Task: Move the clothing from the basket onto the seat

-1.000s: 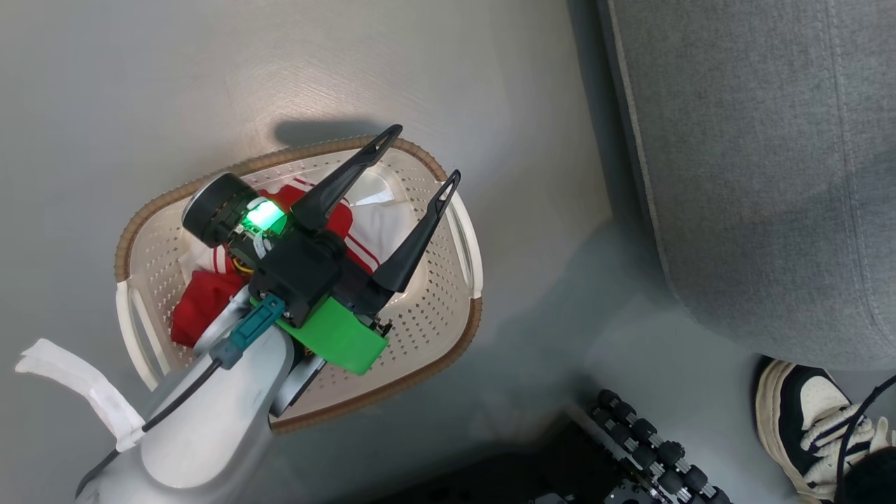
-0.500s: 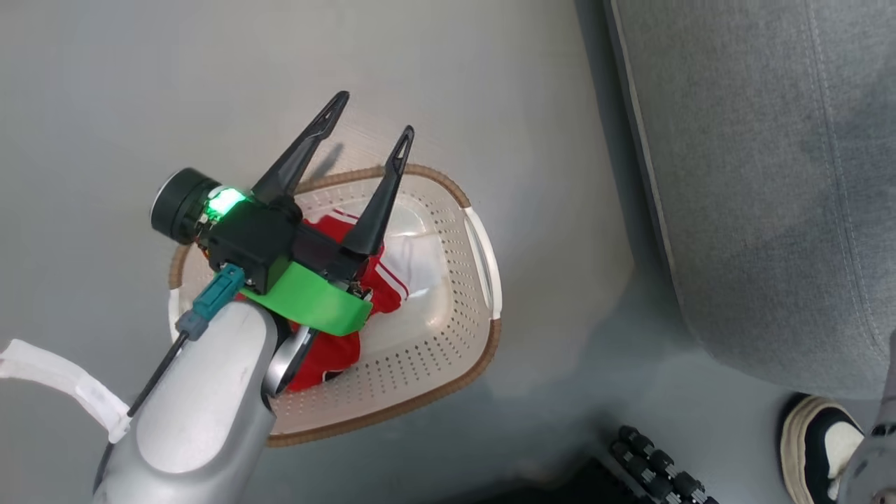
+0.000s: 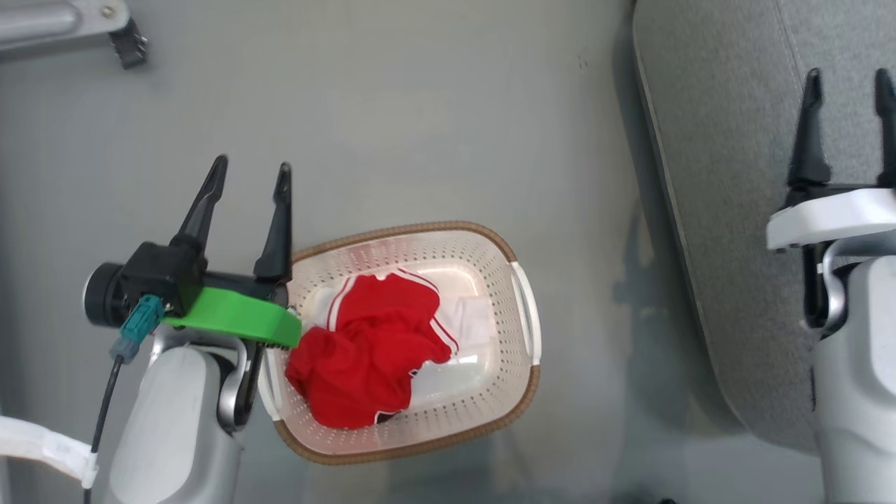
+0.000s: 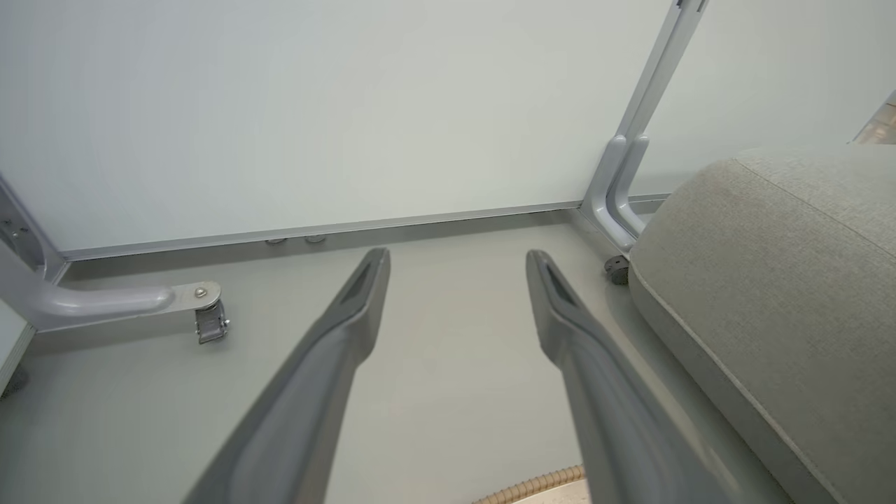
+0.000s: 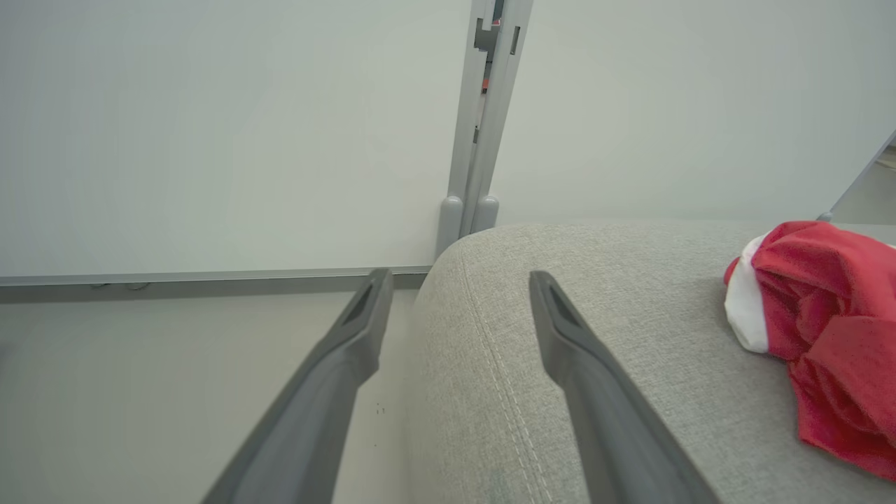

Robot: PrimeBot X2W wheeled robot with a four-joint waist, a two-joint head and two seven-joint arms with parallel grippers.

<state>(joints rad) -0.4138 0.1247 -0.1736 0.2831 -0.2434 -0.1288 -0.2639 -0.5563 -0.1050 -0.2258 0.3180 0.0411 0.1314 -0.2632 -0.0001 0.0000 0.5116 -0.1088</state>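
Observation:
Red clothing (image 3: 371,343) with white stripe trim lies crumpled in the cream basket (image 3: 521,378), which stands on the grey floor. My left gripper (image 3: 250,175) is open and empty, raised above the floor just left of the basket's rim. Over the grey seat (image 3: 728,210) at the right, my right gripper (image 3: 847,84) is open and empty. In the right wrist view another red garment (image 5: 826,329) with a white patch lies on the seat (image 5: 595,294), to the right of my right gripper (image 5: 455,280). The left wrist view has my left gripper (image 4: 456,259) above bare floor, with the seat (image 4: 770,280) to its right.
A grey metal frame leg with a caster (image 3: 126,45) sits at the head view's top left, also visible as a caster (image 4: 210,322) in the left wrist view. White wall panels and a grey upright post (image 5: 483,140) stand beyond the seat.
My left gripper has lifted out of the basket and moved left, still empty. The head camera has shifted, and my right gripper now shows over the seat. The shoe and dark rollers have left view.

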